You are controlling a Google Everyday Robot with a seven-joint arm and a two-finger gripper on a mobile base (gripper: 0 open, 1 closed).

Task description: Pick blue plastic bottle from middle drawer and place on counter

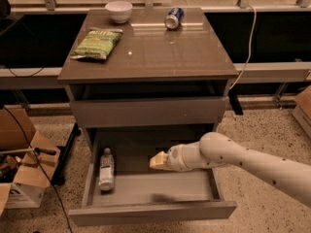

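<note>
Bottle point(106, 169) lies flat in open drawer point(146, 212), along left wall, below counter point(165, 52) front-left corner. Risk: my sideways reach nudges bottle, so it rolls or jams against wall. My gripper point(159, 160) hovers inside drawer, under middle of counter front edge, apart from bottle, holding nothing. How wide it stands: cannot tell.

A Google Everyday Robot's smooth white arm point(257, 166), a rounded tube speckled with small dark dots and swelling into a bulbous joint, narrows through a ringed white wrist to its pale tan gripper point(158, 160), seen inside the open middle drawer point(150, 211).
</note>
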